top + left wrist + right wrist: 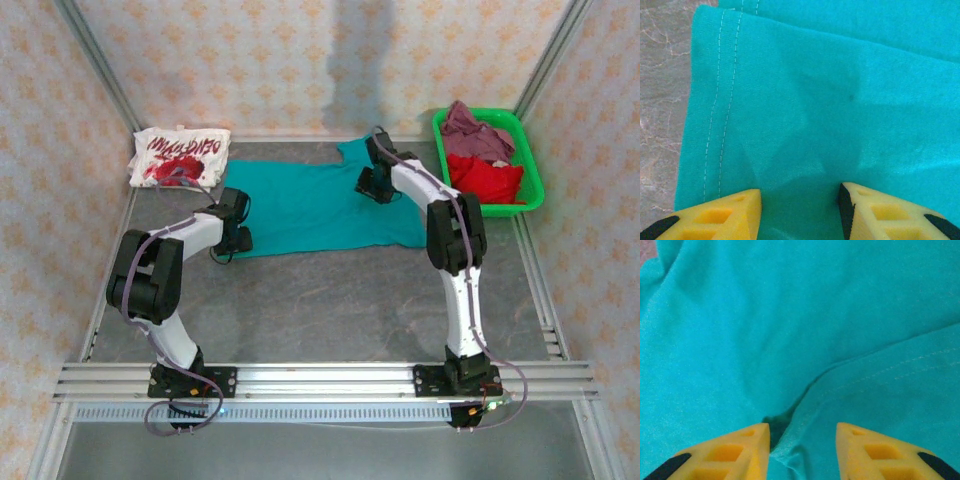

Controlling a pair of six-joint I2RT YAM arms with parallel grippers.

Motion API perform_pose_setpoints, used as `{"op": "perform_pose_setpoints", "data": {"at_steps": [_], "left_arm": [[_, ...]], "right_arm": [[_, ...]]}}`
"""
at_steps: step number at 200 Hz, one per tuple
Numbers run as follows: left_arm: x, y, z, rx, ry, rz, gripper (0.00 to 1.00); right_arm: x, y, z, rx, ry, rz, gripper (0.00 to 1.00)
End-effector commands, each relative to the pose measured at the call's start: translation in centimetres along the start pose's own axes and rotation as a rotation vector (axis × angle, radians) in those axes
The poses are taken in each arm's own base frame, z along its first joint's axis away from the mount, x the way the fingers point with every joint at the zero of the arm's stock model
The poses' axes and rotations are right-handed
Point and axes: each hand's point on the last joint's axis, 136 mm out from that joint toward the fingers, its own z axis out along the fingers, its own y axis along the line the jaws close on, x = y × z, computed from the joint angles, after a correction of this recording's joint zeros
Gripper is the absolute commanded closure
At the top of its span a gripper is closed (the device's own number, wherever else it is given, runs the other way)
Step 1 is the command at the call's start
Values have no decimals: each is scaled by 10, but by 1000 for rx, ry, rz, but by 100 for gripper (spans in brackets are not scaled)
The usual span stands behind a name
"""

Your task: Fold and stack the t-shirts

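Observation:
A teal t-shirt [310, 205] lies folded in half lengthwise across the middle of the table. My left gripper [238, 228] rests at its left edge, near the stitched hem [715, 110]. In the left wrist view that gripper [800, 192] is open, with flat teal cloth [815, 100] under the gap. My right gripper [372, 180] sits over the shirt's far right part. Its jaws [802, 432] stand open over a folded, stitched edge [880, 390] of the teal cloth [765, 330]. A folded white t-shirt with red print [180, 157] lies at the back left.
A green basket [533, 170] at the back right holds a mauve t-shirt [475, 130] and a red t-shirt [485, 180]. Bare grey table [330, 300] stretches from the teal shirt to the arm bases. Patterned walls enclose the table on three sides.

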Motion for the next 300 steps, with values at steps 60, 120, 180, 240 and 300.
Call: {"op": "perform_pose_setpoints", "data": {"at_steps": [60, 120, 180, 240, 300], "left_arm": [[-25, 17, -25, -5, -71, -84, 50], [-34, -12, -16, 68, -41, -53, 50], [-15, 8, 5, 7, 42, -69, 51], [15, 10, -2, 41, 81, -57, 51], [97, 11, -16, 83, 171, -97, 51]], "right_arm": [[50, -53, -83, -162, -74, 48, 52], [62, -81, -51, -117, -49, 88, 71], [68, -135, -27, -31, -28, 230, 74], [123, -162, -36, -48, 58, 292, 76], [178, -199, -81, 22, 40, 335, 77]]}}
